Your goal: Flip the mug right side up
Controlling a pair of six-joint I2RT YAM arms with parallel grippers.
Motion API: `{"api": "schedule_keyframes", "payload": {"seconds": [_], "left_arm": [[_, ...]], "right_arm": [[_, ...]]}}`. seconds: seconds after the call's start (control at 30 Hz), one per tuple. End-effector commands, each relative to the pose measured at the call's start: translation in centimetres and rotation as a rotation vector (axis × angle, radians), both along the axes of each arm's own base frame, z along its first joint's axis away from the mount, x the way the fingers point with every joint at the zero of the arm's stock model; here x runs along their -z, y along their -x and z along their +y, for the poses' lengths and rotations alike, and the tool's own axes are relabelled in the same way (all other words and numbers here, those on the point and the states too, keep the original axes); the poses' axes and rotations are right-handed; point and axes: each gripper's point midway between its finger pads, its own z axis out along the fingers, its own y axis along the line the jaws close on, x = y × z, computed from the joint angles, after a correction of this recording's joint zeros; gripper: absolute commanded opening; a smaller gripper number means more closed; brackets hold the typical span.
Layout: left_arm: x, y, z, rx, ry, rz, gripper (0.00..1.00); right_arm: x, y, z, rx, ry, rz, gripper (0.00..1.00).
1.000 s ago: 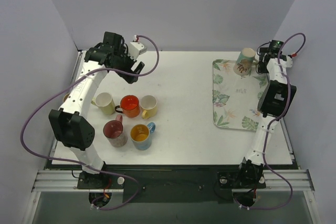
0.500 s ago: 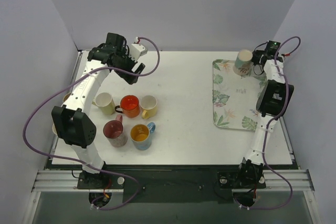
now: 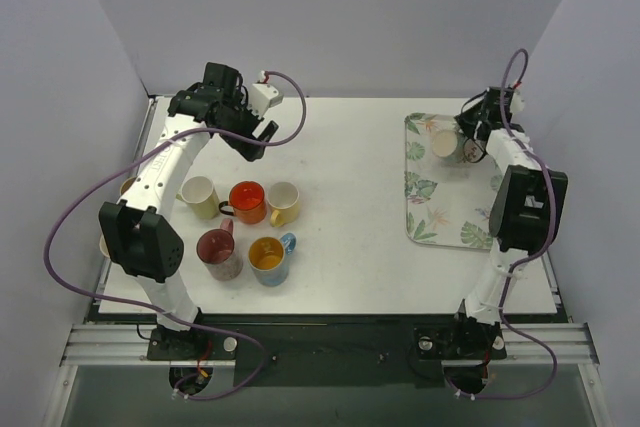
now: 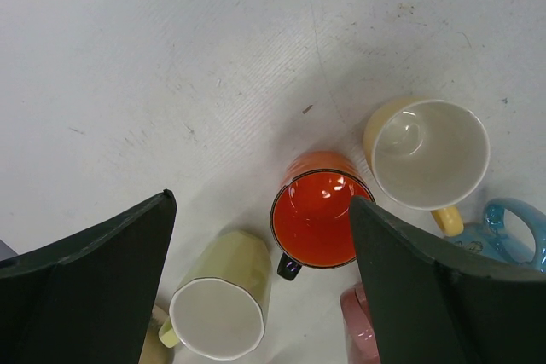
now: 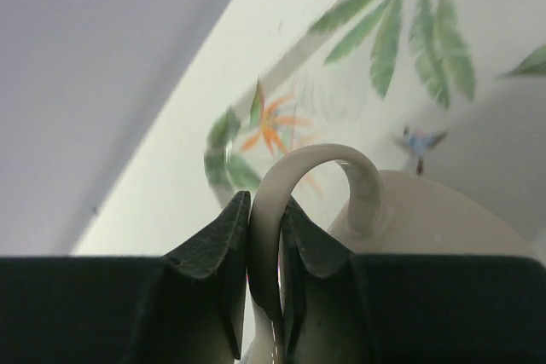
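The mug point(image 3: 443, 144) is cream with a printed side and hangs over the back of the leaf-patterned tray point(image 3: 450, 209). One round cream end faces the top camera. My right gripper point(image 3: 470, 143) is shut on its handle. In the right wrist view the curved handle point(image 5: 294, 178) is pinched between the two dark fingers point(image 5: 217, 253), with the mug body point(image 5: 426, 221) just beyond my right gripper point(image 5: 266, 210). My left gripper point(image 3: 255, 133) is open and holds nothing, hovering at the back left. Its jaws point(image 4: 260, 202) stand wide above the cluster of mugs.
Several upright mugs stand at the front left: pale yellow point(image 3: 198, 194), orange point(image 3: 247, 201), cream with a yellow handle point(image 3: 283, 201), pink point(image 3: 217, 250) and blue point(image 3: 268, 258). Pale grey walls close in on the left, back and right.
My right gripper closed on the mug's handle and swung the mug from the tray's back edge forward and left, turning it. The left arm barely shifted.
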Motion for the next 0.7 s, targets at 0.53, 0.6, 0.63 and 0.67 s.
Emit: {"api": "schedule_keyframes", "payload": {"seconds": [0.53, 0.6, 0.63, 0.67], "left_arm": [[-3.0, 3.1, -5.1, 0.194, 0.262, 0.027, 0.94], [-2.9, 3.1, -5.1, 0.195, 0.263, 0.028, 0.94], [-2.8, 3.2, -5.2, 0.199, 0.269, 0.031, 0.94], [-2.8, 3.3, -5.4, 0.210, 0.279, 0.036, 0.94]], "right_arm": [[-10.7, 10.2, 17.0, -0.801, 0.567, -0.510, 0.00], [-11.4, 11.5, 18.2, -0.858, 0.571, -0.566, 0.00], [-12.0, 11.8, 18.6, -0.865, 0.553, -0.593, 0.00], [-13.0, 12.6, 19.5, -0.903, 0.542, -0.651, 0.00]]}}
